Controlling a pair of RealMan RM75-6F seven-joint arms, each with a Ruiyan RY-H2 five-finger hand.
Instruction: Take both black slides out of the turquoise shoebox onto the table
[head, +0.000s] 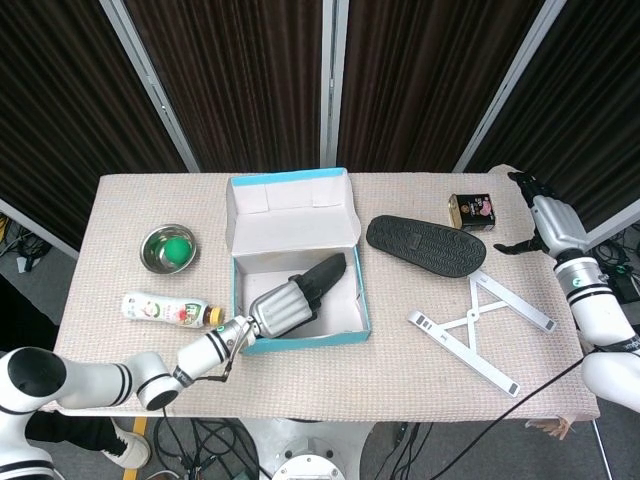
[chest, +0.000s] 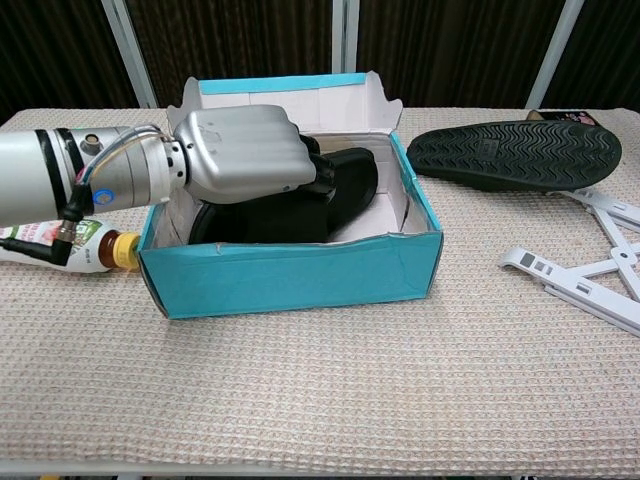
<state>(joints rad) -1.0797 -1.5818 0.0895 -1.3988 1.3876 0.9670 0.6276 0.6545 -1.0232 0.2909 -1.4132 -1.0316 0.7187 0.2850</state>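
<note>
1. The table (head: 330, 380) carries a lot, and the turquoise shoebox (chest: 300, 275) sits skewed on it with its lid flap (head: 290, 205) standing up behind. My worry: the box looks light, so a pull on the shoe could drag or tip it rather than free the shoe.

2. One black slide (head: 425, 243) already lies sole-up on the table just right of the box, near a white folding stand (head: 480, 330).

3. The other slide (chest: 335, 195) is in the box, leaning toward the far right corner. The left hand (chest: 240, 155) reaches in over the left wall with its fingers curled onto the slide's near end. It looks like a grip, though the fingertips are hidden. A shallow hold could let the slide slip back.

4. The right hand (head: 548, 220) hangs at the far right edge holding nothing, fingers apart.

5. A bottle (head: 165, 310) lies beside the left forearm, which might knock it rolling; a bowl (head: 167, 248) and a small carton (head: 472, 211) sit well clear.
</note>
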